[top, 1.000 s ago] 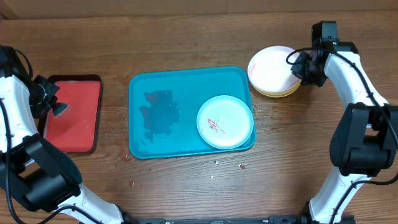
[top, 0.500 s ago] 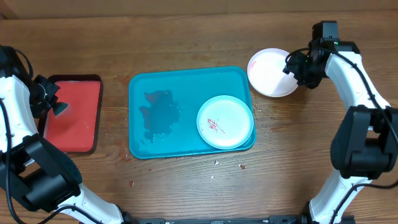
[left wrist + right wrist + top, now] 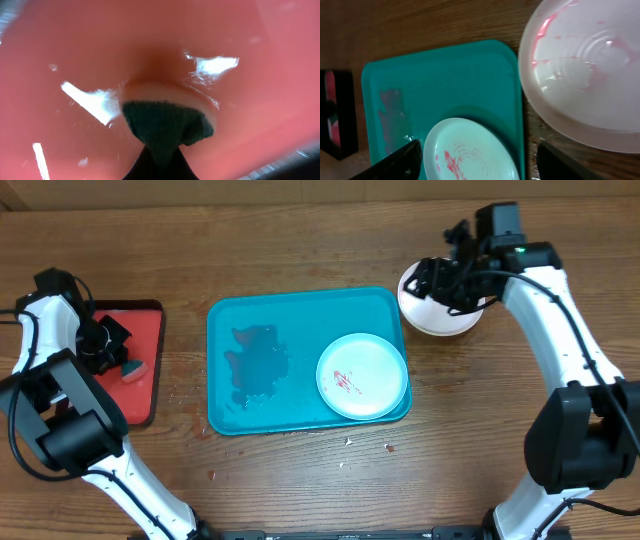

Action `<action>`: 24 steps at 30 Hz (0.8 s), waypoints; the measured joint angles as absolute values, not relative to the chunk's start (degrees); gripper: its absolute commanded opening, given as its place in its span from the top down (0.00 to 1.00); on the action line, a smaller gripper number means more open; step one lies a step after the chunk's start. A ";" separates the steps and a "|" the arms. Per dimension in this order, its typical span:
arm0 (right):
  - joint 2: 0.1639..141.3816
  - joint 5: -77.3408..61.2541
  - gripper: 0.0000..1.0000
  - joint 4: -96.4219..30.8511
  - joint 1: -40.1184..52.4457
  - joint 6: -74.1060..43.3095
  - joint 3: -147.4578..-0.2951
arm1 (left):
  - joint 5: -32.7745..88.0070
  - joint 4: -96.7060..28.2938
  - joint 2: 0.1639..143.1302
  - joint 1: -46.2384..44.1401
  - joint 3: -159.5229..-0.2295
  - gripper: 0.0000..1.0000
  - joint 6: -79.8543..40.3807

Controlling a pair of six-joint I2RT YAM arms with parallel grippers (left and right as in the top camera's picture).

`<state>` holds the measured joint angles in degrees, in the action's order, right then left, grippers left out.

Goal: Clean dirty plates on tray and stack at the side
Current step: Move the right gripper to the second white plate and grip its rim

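Note:
A pale mint dirty plate (image 3: 362, 376) with red smears lies at the right end of the teal tray (image 3: 260, 315). A white dirty plate (image 3: 432, 315) with pink streaks sits on the table beyond the tray's far right corner. My right gripper (image 3: 440, 283) hovers over this white plate, open and holding nothing. In the right wrist view its dark fingers (image 3: 395, 162) stand wide apart over the mint plate (image 3: 470, 150), with the white plate (image 3: 585, 75) at the upper right. My left gripper (image 3: 110, 356) is shut on a dark green sponge (image 3: 167, 125) pressed onto the red tray (image 3: 142, 395).
The red tray with its dark rim lies at the far left of the wooden table. A wet patch (image 3: 258, 365) darkens the teal tray's left half. Small crumbs (image 3: 348, 442) dot the table in front of the tray.
The right gripper let go of the white plate, opened and shifted left above it; the plate now lies flat. The left arm moved down onto the red tray with the sponge.

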<state>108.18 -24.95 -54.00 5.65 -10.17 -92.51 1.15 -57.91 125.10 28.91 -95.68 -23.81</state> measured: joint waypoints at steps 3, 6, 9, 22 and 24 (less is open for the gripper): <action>108.18 -23.14 0.22 -53.98 8.91 -8.93 -92.51 | 1.15 -57.56 126.30 29.02 -95.66 0.96 -23.77; 108.18 -20.75 0.21 -54.02 12.16 -7.53 -92.51 | 1.13 -57.23 126.30 29.28 -95.66 0.96 -23.73; 108.18 -19.33 0.21 -53.98 14.98 -5.34 -92.51 | 0.80 -57.04 126.30 29.28 -95.66 0.96 -23.57; 108.18 -8.14 0.23 -52.99 21.45 -1.45 -92.51 | 1.78 -60.12 125.62 29.36 -100.01 0.96 -23.42; 108.18 -7.33 0.23 -53.15 21.41 -0.16 -92.36 | 2.39 -59.99 123.81 29.36 -100.51 0.96 -23.40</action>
